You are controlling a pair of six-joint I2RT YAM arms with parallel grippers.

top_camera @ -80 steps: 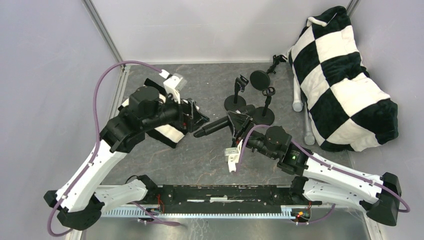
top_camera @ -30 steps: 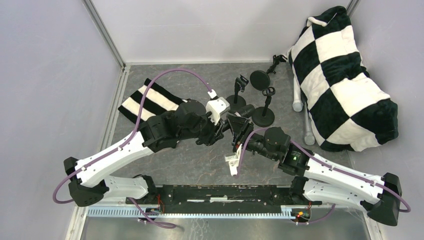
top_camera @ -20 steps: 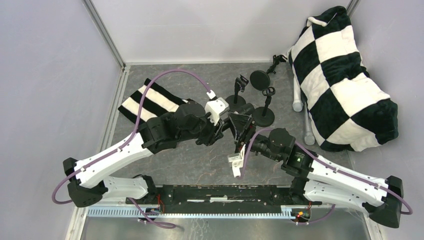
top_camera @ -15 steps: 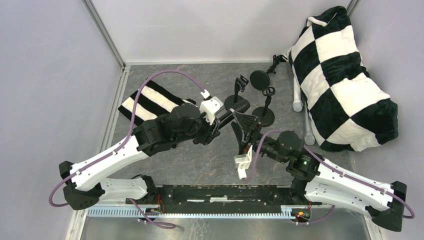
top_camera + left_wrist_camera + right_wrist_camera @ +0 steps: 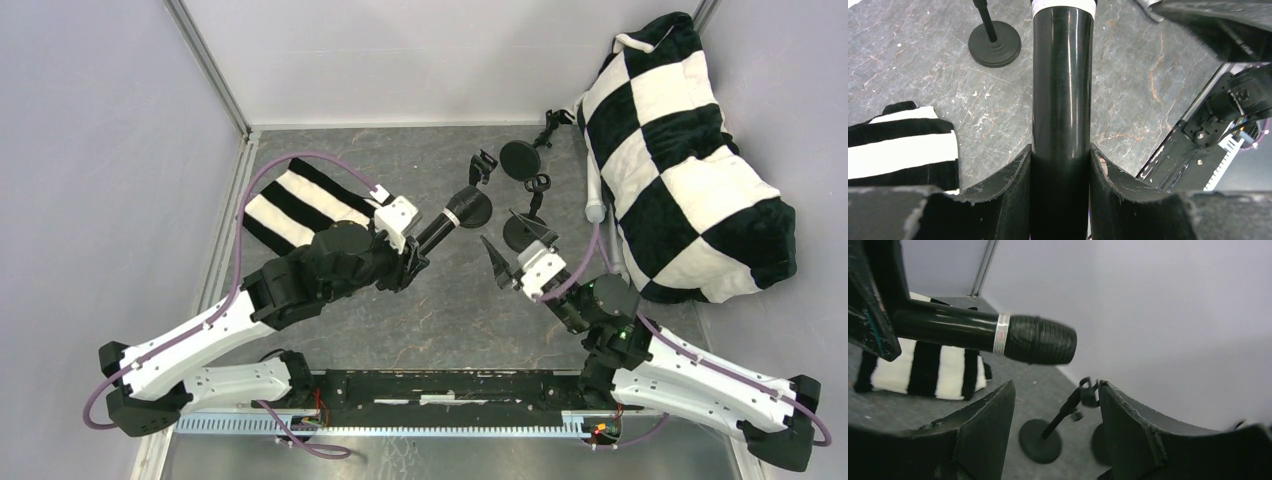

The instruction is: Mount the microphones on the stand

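Glossy black stick microphone (image 5: pixel 1062 90) with silver ring and mesh head: handle clamped between the fingers of left gripper (image 5: pixel 1060 150), ringed end projecting past the fingertips. Right gripper (image 5: pixel 1055 385): fingers spread, nothing between them; microphone head just beyond its fingertips, not touching. Black round-base stand (image 5: pixel 1040 442) farther beyond them

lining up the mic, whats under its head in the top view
A stand's round base, partly covered by the black microphone held in the left claw. The covered part of the base cannot be seen; the stand's clip shows beyond.
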